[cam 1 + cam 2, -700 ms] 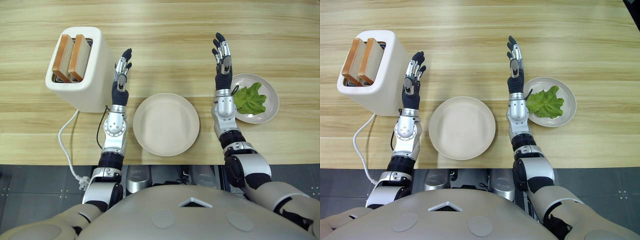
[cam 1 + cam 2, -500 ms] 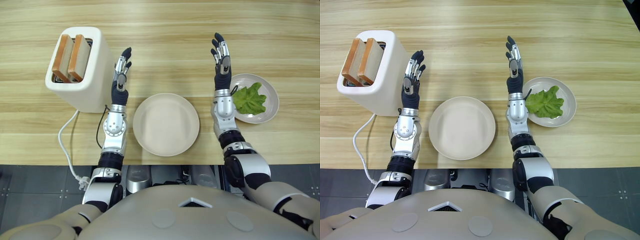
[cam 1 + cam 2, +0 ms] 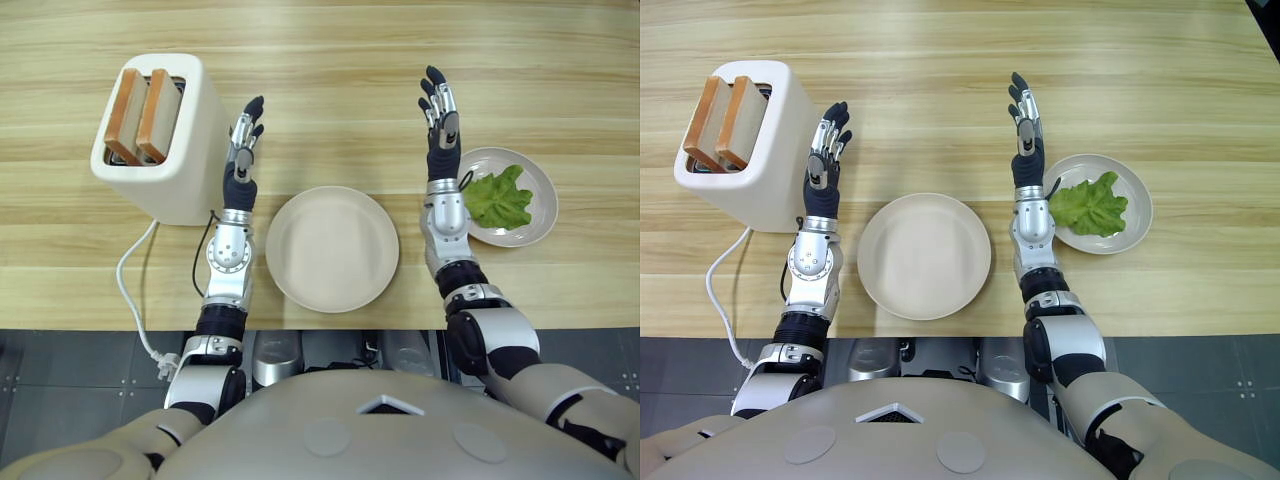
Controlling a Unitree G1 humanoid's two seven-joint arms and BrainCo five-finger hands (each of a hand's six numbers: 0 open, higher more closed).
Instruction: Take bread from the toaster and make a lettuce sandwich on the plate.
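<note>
two slices of bread point(image 3: 125, 117) stand upright in the slots of the toaster point(image 3: 185, 170), tops well proud of it; the plate point(image 3: 332, 248) lies bare between the arms; the lettuce point(image 3: 500, 197) sits in a small dish point(image 3: 538, 222) on the right; left hand point(image 3: 241, 150) is just beside the toaster, fingers straight, holding nothing; right hand point(image 3: 440, 120) is likewise flat and empty, next to the dish; toast is likely light, stiff and crumbly — pinch the exposed top across its faces and draw straight up; the leaf is limp — lift it gently by an edge
</note>
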